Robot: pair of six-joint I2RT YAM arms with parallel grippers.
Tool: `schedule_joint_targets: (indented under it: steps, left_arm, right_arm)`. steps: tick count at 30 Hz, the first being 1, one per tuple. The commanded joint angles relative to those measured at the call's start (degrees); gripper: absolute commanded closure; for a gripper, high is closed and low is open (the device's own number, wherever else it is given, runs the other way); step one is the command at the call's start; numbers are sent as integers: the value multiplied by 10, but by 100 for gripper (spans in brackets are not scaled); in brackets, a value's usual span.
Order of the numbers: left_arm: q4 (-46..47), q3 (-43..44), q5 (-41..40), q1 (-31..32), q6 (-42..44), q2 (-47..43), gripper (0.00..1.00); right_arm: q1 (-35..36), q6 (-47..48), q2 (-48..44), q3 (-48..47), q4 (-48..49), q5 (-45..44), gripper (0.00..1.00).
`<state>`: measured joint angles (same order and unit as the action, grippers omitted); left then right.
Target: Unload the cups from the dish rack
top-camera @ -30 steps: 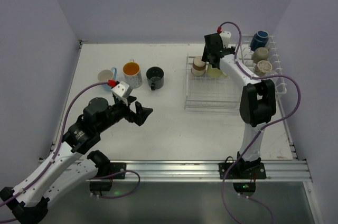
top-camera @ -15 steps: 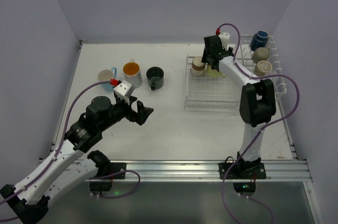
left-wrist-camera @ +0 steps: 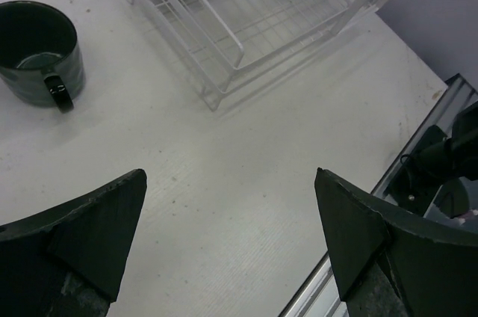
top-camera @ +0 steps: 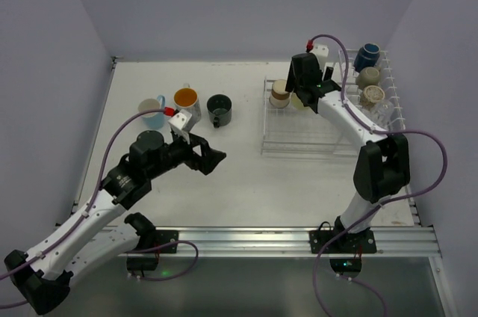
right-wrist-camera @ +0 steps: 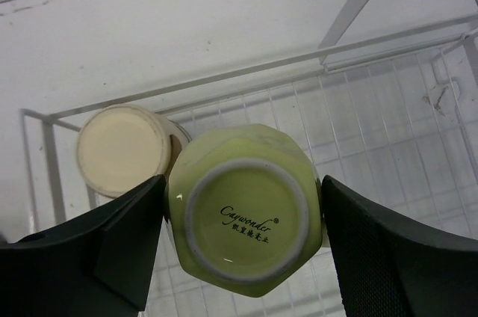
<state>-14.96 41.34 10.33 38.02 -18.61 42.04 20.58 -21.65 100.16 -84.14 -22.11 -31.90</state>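
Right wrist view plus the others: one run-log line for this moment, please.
right gripper: fingers flank inverted pale green cup in dish rack, grip unconfirmed | left gripper: open, empty, above table

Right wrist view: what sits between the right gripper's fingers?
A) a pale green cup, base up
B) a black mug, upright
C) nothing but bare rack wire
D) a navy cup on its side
A: the pale green cup stands base-up in the dish rack, its printed underside facing the camera. The right gripper has a finger on either side of it, and a beige cup stands next to it.
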Motion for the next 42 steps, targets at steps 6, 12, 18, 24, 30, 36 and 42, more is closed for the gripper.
schedule_joint_targets:
  steps: [6, 12, 18, 24, 30, 36, 42]
  left_arm:
    - [192, -27, 50, -1, -118, 59, 3]
    - [374, -39, 76, -1, -189, 143, 5]
    - [459, -2, 77, 1, -202, 239, 6]
    - [545, 29, 91, 2, -221, 306, 9]
    - [571, 47, 75, 2, -222, 340, 12]
    - [627, 37, 92, 5, -233, 335, 37]
    - [601, 9, 59, 9, -229, 275, 100]
  right_arm:
    - [24, -29, -157, 52, 91, 63, 88]
    - [27, -94, -273, 131, 142, 210, 90]
    - [27, -154, -362, 205, 189, 315, 90]
    - [28, -251, -407, 283, 309, 461, 90]
    - [27, -307, -399, 332, 386, 556, 90]
    - [37, -367, -361, 371, 464, 608, 89]
    - [47, -425, -328, 397, 546, 634, 60]
